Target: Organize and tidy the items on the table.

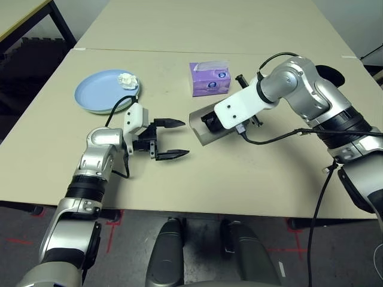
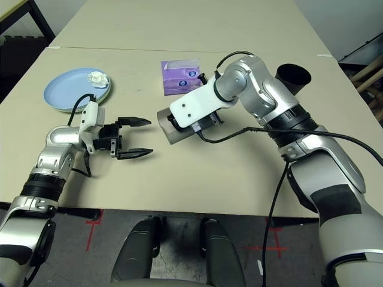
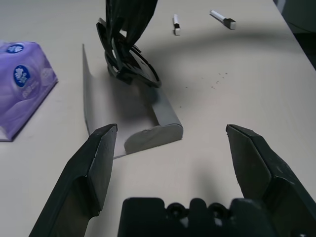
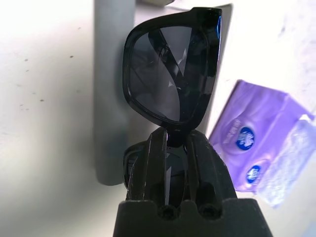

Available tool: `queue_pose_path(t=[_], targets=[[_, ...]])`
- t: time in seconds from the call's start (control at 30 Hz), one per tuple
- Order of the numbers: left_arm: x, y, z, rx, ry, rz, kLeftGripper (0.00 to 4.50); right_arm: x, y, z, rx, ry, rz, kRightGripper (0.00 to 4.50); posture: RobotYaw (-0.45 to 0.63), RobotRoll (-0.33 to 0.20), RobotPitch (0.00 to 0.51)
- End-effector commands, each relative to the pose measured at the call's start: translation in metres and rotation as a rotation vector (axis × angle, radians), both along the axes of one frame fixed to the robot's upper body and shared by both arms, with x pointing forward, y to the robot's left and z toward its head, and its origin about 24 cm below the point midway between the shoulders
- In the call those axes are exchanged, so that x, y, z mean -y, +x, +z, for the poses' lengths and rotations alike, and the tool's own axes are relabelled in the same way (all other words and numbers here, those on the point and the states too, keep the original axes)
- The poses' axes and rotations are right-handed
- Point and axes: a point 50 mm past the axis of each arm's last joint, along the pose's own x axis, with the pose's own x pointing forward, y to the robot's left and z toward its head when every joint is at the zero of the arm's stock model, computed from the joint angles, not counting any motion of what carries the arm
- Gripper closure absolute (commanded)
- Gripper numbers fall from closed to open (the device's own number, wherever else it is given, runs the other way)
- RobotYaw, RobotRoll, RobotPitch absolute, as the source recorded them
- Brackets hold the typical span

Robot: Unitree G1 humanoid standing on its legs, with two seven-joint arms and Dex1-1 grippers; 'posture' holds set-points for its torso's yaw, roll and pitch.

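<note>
Holding black sunglasses (image 4: 170,69), the right gripper (image 4: 170,143) hangs over the grey case (image 3: 148,116).

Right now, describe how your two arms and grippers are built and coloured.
Both arms are silver metal with black joint bands and rounded housings. The left gripper has two black tapered fingers on a black base, behind a white wrist block fed by a black cable. The right gripper also has black fingers, mounted past a flat white plate with small holes; black cables loop over the elbow and trail down along the forearm.
</note>
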Motion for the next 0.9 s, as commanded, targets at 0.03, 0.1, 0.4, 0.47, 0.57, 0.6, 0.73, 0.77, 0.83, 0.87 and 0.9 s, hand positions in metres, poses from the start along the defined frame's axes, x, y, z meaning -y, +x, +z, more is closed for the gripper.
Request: queue_pose_path(t=[0.03,0.1,0.4,0.47,0.57,0.6,0.73,0.77,0.83,0.87,0.9], targets=[[-0.003,-0.003,0.001,-0.014,-0.030,0.057,0.00,-0.005,0.002,0.002,0.014,0.000,0.006,4.02,0.22,0.000,0.198],[-0.003,-0.003,0.002,-0.016,-0.042,0.072,0.00,-0.007,0.003,0.002,0.015,0.006,0.007,4.02,0.22,0.000,0.200],[-0.001,-0.009,-0.004,-0.029,-0.055,0.129,0.00,-0.014,0.008,-0.005,0.027,0.012,0.007,4.02,0.23,0.000,0.207],[-0.002,-0.010,-0.004,-0.023,-0.054,0.135,0.00,-0.014,0.008,-0.007,0.030,0.010,0.006,4.02,0.23,0.000,0.207],[-0.002,-0.010,-0.003,0.009,-0.050,0.152,0.00,-0.014,0.009,-0.010,0.027,0.005,0.004,4.02,0.24,0.000,0.207],[-0.002,-0.010,-0.003,0.015,-0.057,0.157,0.00,-0.014,0.010,-0.013,0.020,0.010,0.002,4.02,0.24,0.000,0.207],[-0.002,-0.010,-0.001,0.028,-0.084,0.164,0.00,-0.016,0.010,-0.023,-0.001,0.036,-0.011,4.02,0.24,0.000,0.208],[-0.001,-0.010,0.000,0.029,-0.094,0.168,0.00,-0.017,0.010,-0.025,-0.002,0.040,-0.012,4.02,0.25,0.000,0.208],[-0.002,-0.010,0.002,0.032,-0.099,0.169,0.00,-0.016,0.009,-0.030,-0.009,0.038,-0.012,4.02,0.25,0.000,0.207],[-0.002,-0.010,0.002,0.034,-0.097,0.168,0.00,-0.016,0.009,-0.032,-0.011,0.036,-0.012,4.02,0.25,0.000,0.207],[-0.002,-0.010,0.002,0.035,-0.096,0.167,0.00,-0.015,0.008,-0.034,-0.015,0.035,-0.011,4.02,0.25,0.000,0.207]])
